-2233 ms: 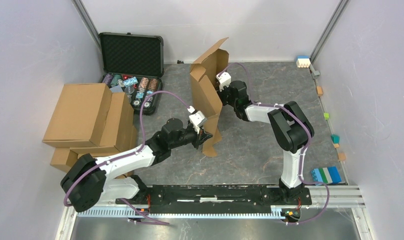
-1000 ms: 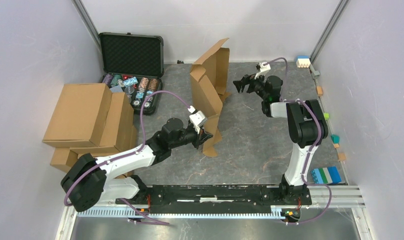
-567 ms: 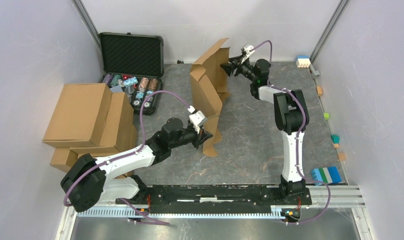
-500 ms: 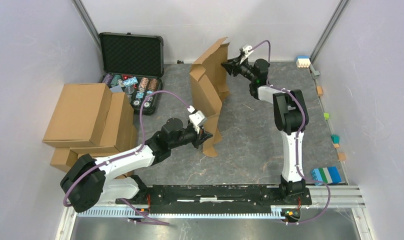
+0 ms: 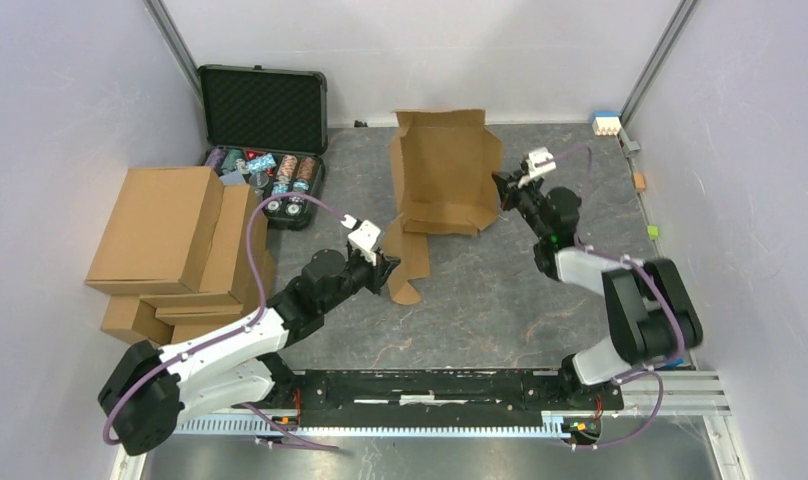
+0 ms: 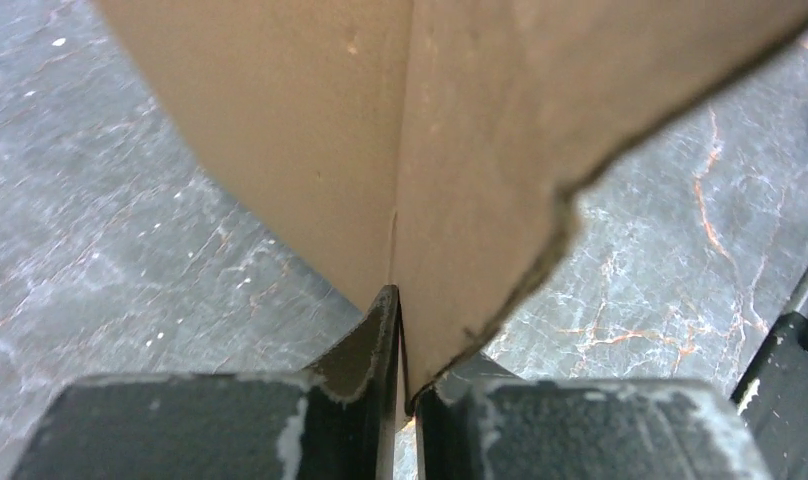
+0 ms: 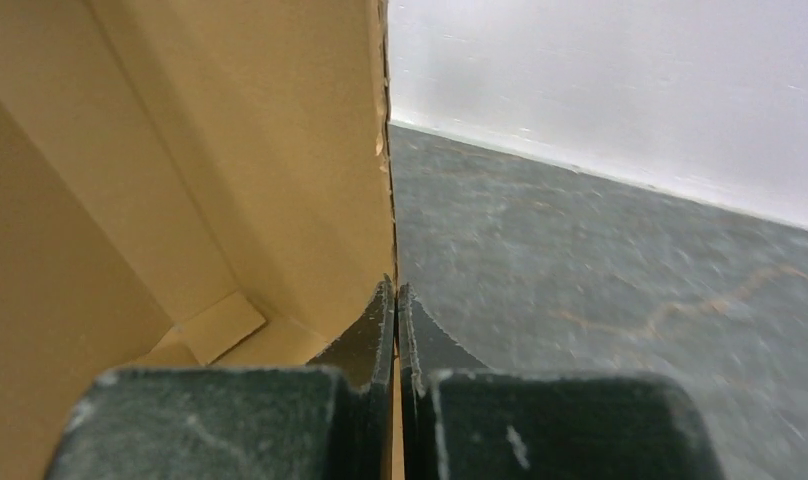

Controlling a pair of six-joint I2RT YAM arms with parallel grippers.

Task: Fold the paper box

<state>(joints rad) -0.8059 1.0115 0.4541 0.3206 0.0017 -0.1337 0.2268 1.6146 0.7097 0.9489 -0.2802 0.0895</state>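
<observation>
Note cartons [image 5: 170, 240] stacked at the left edge and a black case [image 5: 263, 105] open in the far left corner. Right of those, find the box [image 5: 442, 165] pinched by the left jaws, closed on the creased tip of a long flap [image 5: 408, 262] trailing toward the near edge. Stands otherwise mid-table toward the far edge, main panel upright, side walls seemingly raised. Held again at its right wall [image 5: 493, 185] by the right jaws, shut thin on that wall's free edge.

Judged light and fairly stiff: should bend readily only along the scored creases, and may spring back once released. Could also slide on the smooth table if pushed. Best taken by thin edges close to a crease, as here, not mid-panel. Beware crushing or tearing at the die-cut notches under a hard pinch.
</observation>
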